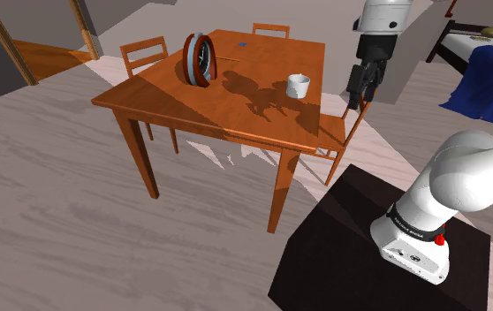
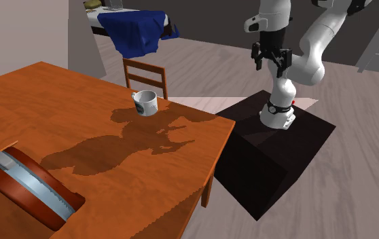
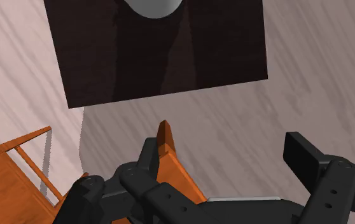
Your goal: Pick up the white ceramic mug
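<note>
I'm working in a room of a home. I'm seeing a wooden dining table [image 1: 192, 106] with matching slat-back chairs [image 1: 144, 46] standing around it and a white mug [image 1: 298, 86] sitting on top. A bed [image 1: 466, 37] is lying under a blue blanket [image 1: 492, 75] at the shoulder view's right. Pale plank flooring [image 1: 50, 203] is running past a wood-framed doorway [image 1: 8, 44].

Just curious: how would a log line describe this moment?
gripper open, empty | mug upright on table | gripper apart from mug
</note>
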Robot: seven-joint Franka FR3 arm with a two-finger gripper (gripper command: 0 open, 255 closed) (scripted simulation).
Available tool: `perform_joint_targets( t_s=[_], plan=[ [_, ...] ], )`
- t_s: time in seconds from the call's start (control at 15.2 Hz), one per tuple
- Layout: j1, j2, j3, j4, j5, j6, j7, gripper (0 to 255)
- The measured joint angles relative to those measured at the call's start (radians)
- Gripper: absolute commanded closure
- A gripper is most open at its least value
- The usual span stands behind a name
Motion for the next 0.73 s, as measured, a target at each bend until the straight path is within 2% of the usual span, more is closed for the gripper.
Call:
perform_joint_targets(
  t_s=[0.26,0.73],
  plan=[
    [-0.009,0.038,-0.018,-0.003,-0.024,0.05,-0.029,0],
    [-0.042,0.232,-0.092,0.047,-0.101,0.23,-0.136,0]
  ],
)
